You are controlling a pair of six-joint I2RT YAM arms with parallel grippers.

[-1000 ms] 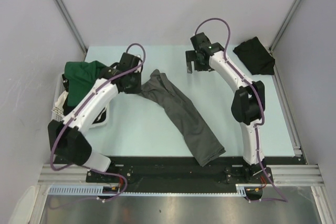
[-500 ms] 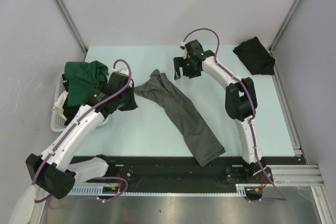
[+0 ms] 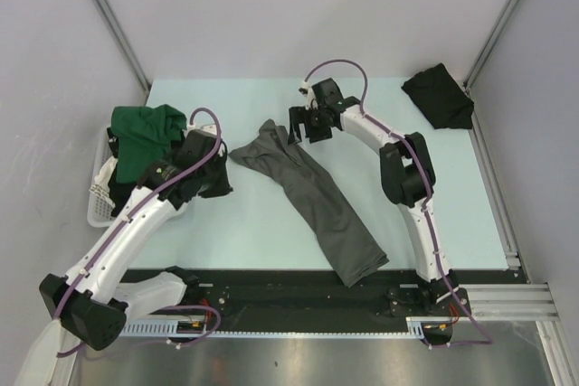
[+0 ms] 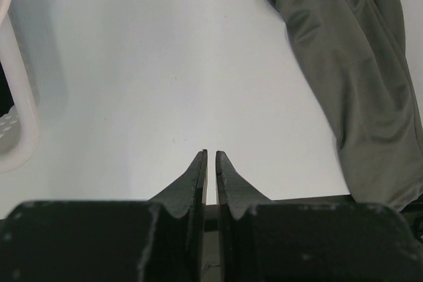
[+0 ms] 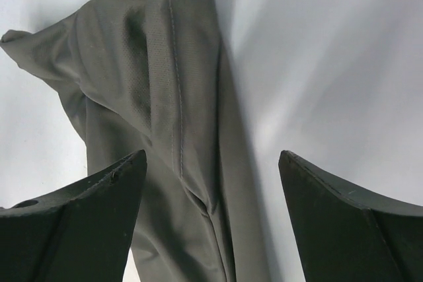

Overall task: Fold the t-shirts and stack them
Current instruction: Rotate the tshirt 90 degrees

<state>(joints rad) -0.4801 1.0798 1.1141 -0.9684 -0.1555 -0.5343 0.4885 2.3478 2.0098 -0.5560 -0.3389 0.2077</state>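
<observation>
My left tool has its fingers pressed almost together, only a thin slit between them and nothing in it, and it hangs over bare counter at the left of centre in the overhead view. In its own camera the grey t-shirt fills the upper right and a piece of the white basket shows at the left edge. My right tool is spread wide, pointing down over the upper end of that grey shirt. In its wrist view the cloth with its stitched seam lies between the two fingers, nearer the left one; whether either finger touches the cloth I cannot tell. The grey shirt lies as a long, crumpled strip from the middle of the overhead frame down to the lower right, near the counter's front edge. The green t-shirt is draped over the basket at the left. The black t-shirt lies folded into a rough square in the upper right corner of the counter.
</observation>
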